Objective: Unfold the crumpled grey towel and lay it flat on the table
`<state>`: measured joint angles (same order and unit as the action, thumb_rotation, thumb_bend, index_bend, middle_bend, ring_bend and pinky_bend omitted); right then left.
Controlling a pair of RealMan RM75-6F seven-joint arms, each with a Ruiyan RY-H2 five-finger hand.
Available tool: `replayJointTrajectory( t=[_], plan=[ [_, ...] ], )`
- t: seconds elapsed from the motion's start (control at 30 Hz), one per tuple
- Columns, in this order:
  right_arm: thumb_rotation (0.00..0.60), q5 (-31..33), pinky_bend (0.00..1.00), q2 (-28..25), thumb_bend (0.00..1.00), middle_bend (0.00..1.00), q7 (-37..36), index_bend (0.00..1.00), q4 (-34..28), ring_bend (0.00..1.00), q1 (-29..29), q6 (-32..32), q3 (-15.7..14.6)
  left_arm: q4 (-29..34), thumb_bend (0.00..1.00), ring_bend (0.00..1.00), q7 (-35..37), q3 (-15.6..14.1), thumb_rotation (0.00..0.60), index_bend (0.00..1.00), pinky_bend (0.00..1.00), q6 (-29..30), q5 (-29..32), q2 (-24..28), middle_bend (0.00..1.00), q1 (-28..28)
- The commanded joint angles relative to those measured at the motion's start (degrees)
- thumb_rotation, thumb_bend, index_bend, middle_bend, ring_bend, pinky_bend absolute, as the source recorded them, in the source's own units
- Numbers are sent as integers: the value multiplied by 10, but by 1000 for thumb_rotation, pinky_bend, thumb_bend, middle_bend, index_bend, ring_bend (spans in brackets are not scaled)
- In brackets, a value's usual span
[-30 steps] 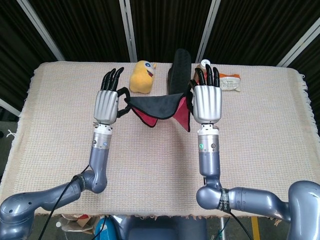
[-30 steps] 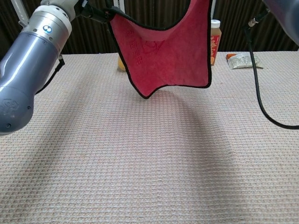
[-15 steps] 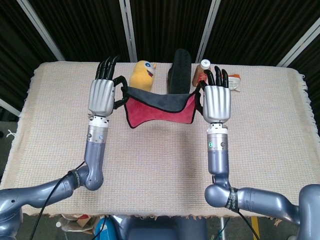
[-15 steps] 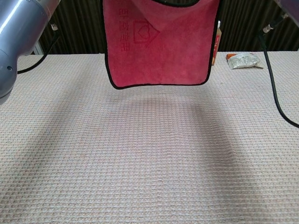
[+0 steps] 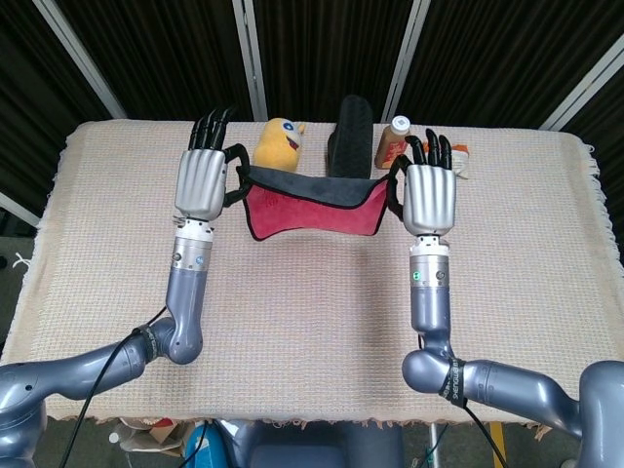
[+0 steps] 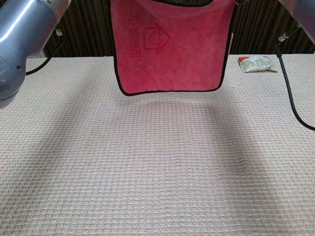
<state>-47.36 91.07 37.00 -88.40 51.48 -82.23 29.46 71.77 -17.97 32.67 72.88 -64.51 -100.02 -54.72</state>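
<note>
The towel point(image 5: 310, 203) is dark grey on one face and red on the other, with a black hem. It hangs spread out in the air above the far middle of the table, stretched between my two hands. My left hand point(image 5: 200, 181) pinches its left top corner and my right hand point(image 5: 430, 196) pinches its right top corner, the other fingers pointing up. In the chest view the towel point(image 6: 171, 49) shows its red face as a flat sheet, its bottom hem hanging clear of the woven tablecloth point(image 6: 157, 162). Both hands lie above the chest view's frame.
Behind the towel stand a yellow plush toy point(image 5: 280, 146), a dark upright object point(image 5: 350, 136) and a brown bottle point(image 5: 394, 139). A white packet point(image 5: 456, 159) lies at the back right, the same packet point(image 6: 255, 64) showing in the chest view. Black cables hang by both arms.
My hands moved apart from one second ago, pulling the sagging towel into a flat, taut sheet. In the last half second it barely shifted.
</note>
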Motion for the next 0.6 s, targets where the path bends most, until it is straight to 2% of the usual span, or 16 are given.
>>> replayJointTrajectory(
  t=[0.03, 0.17, 0.3, 0.6],
  plan=[
    [600, -7, 87, 16, 561, 234, -26, 725, 46, 85, 10, 17, 3, -29, 472, 2, 9, 3, 600, 635, 56, -9, 7, -16, 64, -17],
    [600, 7, 87, 32, 561, 234, -47, 725, 87, 85, 22, 42, 17, -62, 472, 2, 25, 7, 600, 635, 56, -17, 14, -33, 64, -33],
    [600, 32, 87, 40, 561, 235, -52, 725, 100, 85, 33, 60, 35, -94, 472, 2, 41, 11, 600, 635, 55, -25, 22, -47, 64, -46],
    [600, 25, 87, 58, 561, 236, -68, 729, 177, 85, 65, 85, 47, -182, 472, 2, 65, 11, 600, 635, 56, -53, 24, -76, 64, -87]
  ],
)
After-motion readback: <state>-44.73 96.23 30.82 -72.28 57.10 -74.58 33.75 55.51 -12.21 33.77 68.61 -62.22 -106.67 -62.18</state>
